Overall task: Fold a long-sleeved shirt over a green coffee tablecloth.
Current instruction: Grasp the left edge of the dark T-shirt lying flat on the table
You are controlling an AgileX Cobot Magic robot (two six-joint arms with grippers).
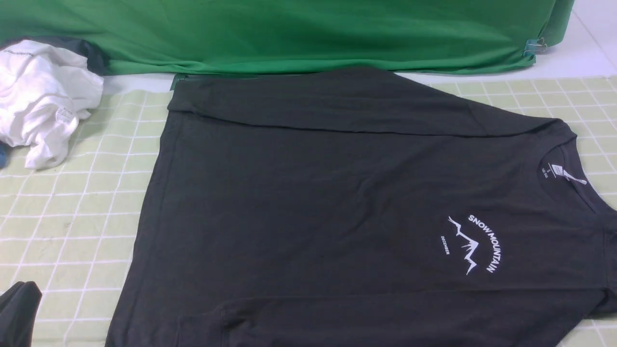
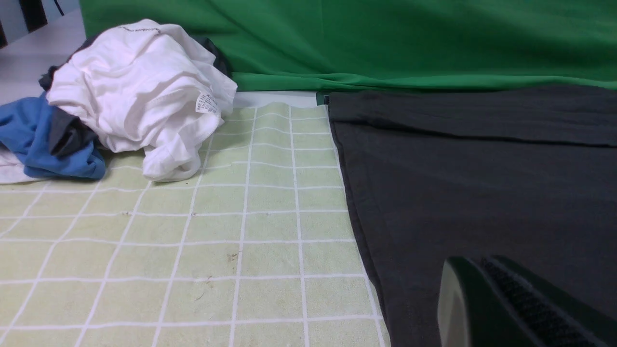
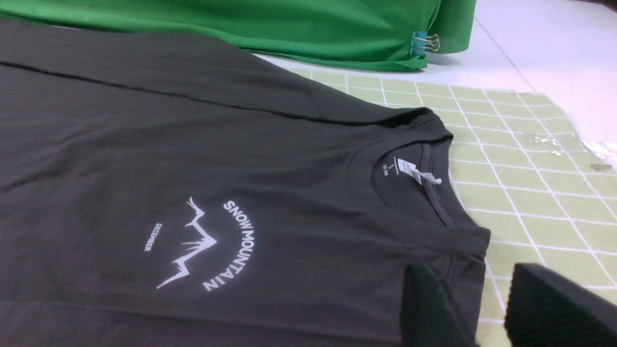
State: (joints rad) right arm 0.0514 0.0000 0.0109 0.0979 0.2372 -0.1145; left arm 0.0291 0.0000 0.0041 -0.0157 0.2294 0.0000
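Since its twelve o'clock sleeve lies tucked across, the charcoal knit long-sleeved shirt (image 1: 308, 202) sits fold-ready on the pale green grid-lined tablecloth (image 1: 72, 217), collar at three o'clock. The right gripper (image 3: 477, 284) hovers there, jaws parted. The left gripper (image 2: 482, 279) is by the nine o'clock hem, its jaws too cropped to tell.

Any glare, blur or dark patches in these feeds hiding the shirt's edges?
Front view: even light, no glare, but the long-sleeved shirt is dark, its folds faint. Left wrist view: white garment nearly blown out, left gripper blurred up close. Right wrist view: right gripper soft, chest print sharp.
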